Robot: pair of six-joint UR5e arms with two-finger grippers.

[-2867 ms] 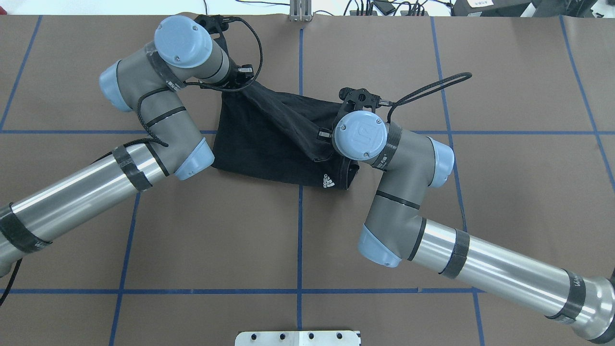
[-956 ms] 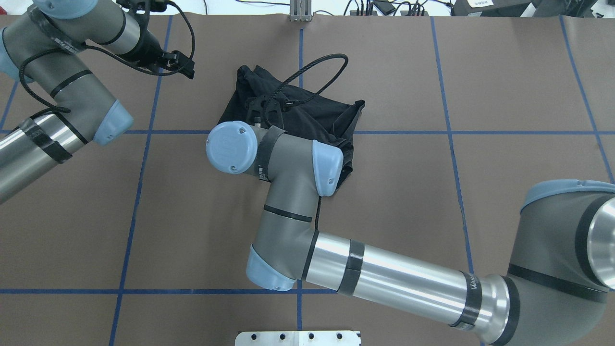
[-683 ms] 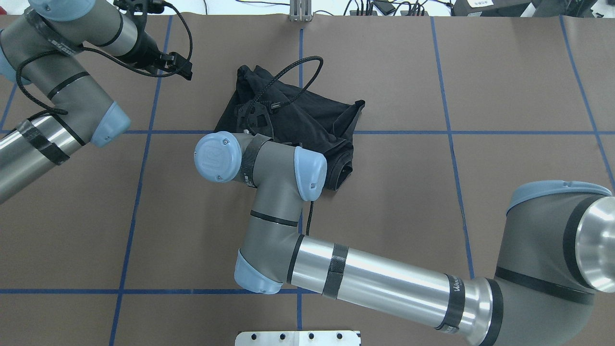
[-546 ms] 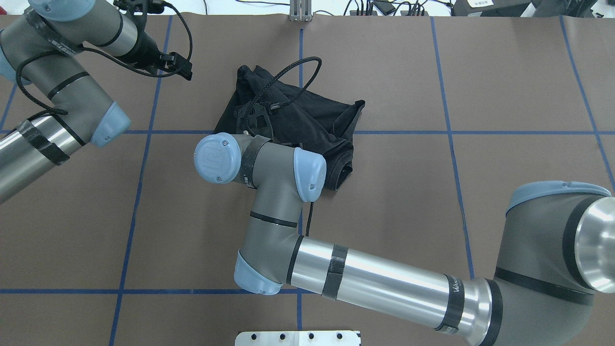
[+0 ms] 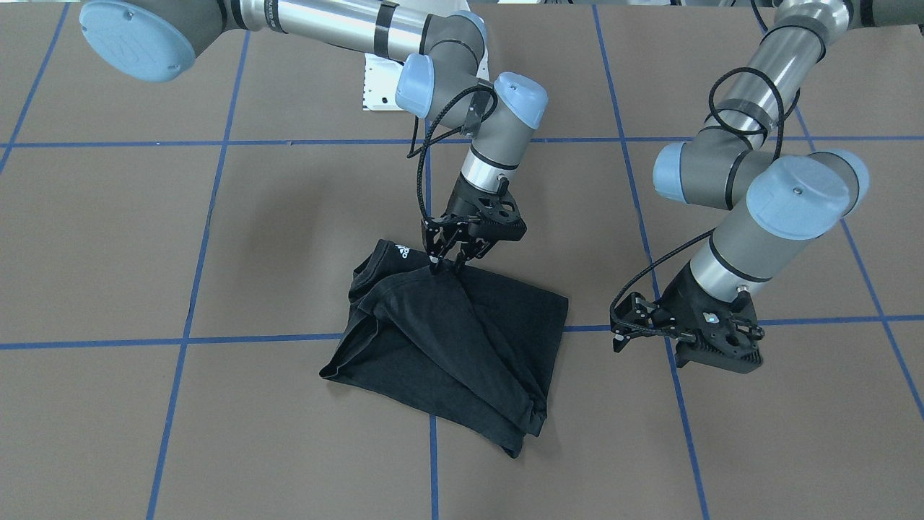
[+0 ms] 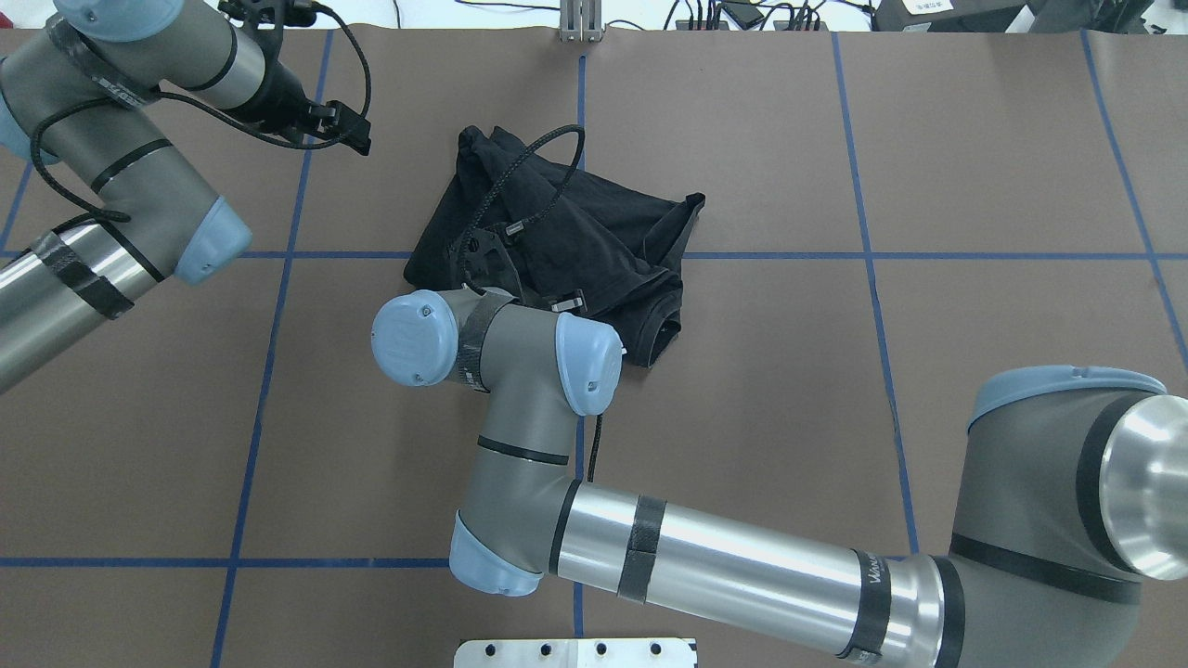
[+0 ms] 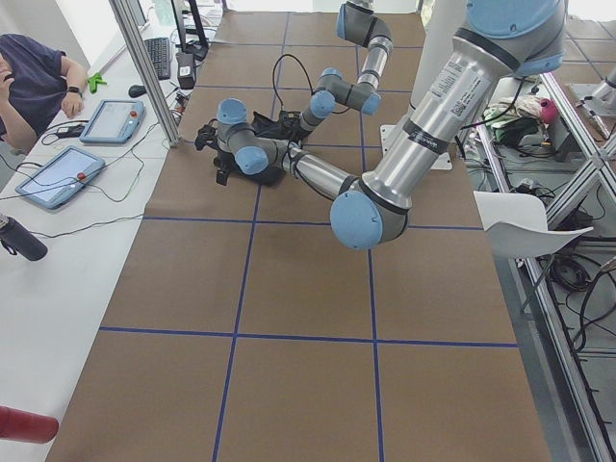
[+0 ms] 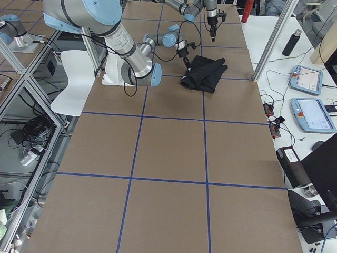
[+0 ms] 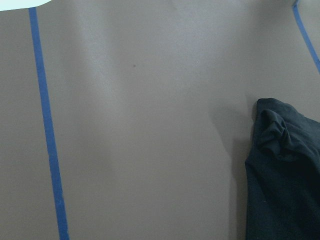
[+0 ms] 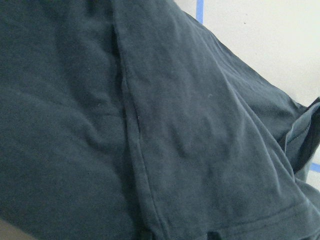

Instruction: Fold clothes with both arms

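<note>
T-shirt [image 5: 447, 347], black, is being shown in a bunched, partly folded heap just below ctr of the front-facing view. It is lying on the brown worktop [image 5: 144, 253], over a crossing of blue tape lines [image 5: 253, 338]. The T-shirt's upper edge is just being closed on by the right claw [image 5: 446, 267], which is pointing down at the heap from above ctr. Its fingers are being closed from about half open over the cloth, and the fabric there is still lying on the worktop w/ creases fanning out below. A small white mark [image 5: 401, 251] is being shown at the heap's upper-left corner, just beside that claw. The right wrist view is being filled almost wholly by dark cloth, w/ a seam running top to bottom.

The left claw [image 5: 619, 332] is being held low over bare worktop at right of the frame, near the T-shirt's right edge but apart from it. Its fingers are being held spread, w/ nothing btwn them. In the left wrist view only a T-shirt corner is being caught, at the lower right edge.
</note>
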